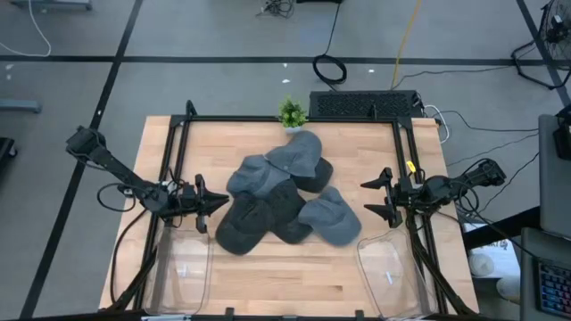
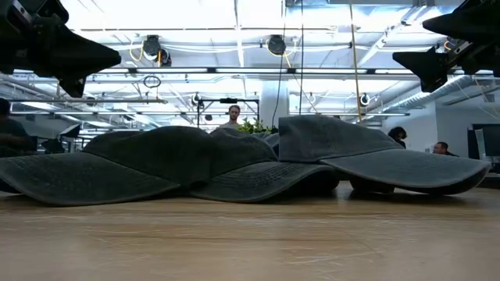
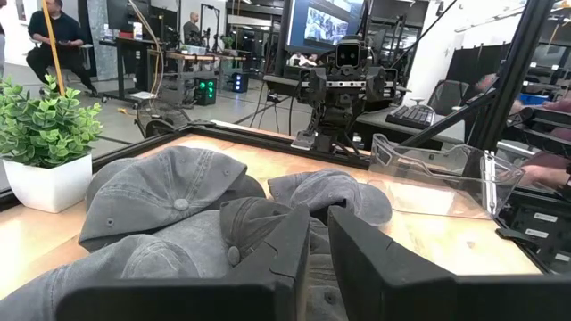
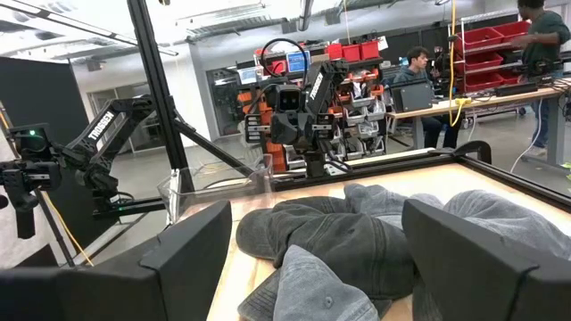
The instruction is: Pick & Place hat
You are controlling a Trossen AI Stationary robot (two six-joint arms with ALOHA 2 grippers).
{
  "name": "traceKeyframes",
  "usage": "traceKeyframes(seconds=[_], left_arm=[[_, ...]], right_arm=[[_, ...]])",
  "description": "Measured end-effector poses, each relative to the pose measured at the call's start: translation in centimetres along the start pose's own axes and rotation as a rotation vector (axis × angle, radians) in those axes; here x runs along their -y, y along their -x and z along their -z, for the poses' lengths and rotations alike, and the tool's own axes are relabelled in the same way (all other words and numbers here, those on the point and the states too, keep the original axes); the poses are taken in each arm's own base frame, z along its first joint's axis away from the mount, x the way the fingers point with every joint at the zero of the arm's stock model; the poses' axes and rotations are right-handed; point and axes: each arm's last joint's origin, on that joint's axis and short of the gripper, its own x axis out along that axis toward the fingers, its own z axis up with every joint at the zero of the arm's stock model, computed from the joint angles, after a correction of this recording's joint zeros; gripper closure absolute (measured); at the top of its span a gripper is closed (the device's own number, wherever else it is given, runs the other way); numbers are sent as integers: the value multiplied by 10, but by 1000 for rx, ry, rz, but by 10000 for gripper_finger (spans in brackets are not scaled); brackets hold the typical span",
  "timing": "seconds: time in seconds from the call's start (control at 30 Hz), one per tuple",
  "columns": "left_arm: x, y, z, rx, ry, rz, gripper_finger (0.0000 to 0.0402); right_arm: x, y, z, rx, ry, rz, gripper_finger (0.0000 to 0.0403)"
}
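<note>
Hats (image 1: 281,201) lay piled mid-table (image 1: 268,276). Left gripper (image 1: 217,203) hovered nearly closed, seemingly empty; right gripper (image 1: 373,199) gaped wide.

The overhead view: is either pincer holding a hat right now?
No. Both the left pincer and the right pincer hang beside the pile of hats, gripping nothing.

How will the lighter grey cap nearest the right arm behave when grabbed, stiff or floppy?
Probably floppy: the lighter grey cap has a creased, slumped crown, so it should collapse in a pinch. The brim looks stiffer. It overlaps a dark cap, so lifting may drag that one.
</note>
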Motion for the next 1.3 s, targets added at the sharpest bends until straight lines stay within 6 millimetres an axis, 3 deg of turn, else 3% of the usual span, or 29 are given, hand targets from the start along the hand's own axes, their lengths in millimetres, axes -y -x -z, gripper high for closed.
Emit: traceKeyframes(seconds=[0.37, 0.67, 0.93, 1.17, 1.3], left_arm=[[0, 0, 0, 0, 0, 0, 350], [0, 0, 0, 0, 0, 0, 350], [0, 0, 0, 0, 0, 0, 350], [0, 0, 0, 2, 1, 0, 350], [0, 0, 0, 2, 1, 0, 350]], right_arm=[[0, 0, 0, 0, 0, 0, 85], [3, 0, -1, 17, 86, 119, 85], [3, 0, -8, 93, -7, 137, 85], [11, 1, -21, 234, -67, 401, 85], [10, -10, -15, 150, 73, 397, 85]])
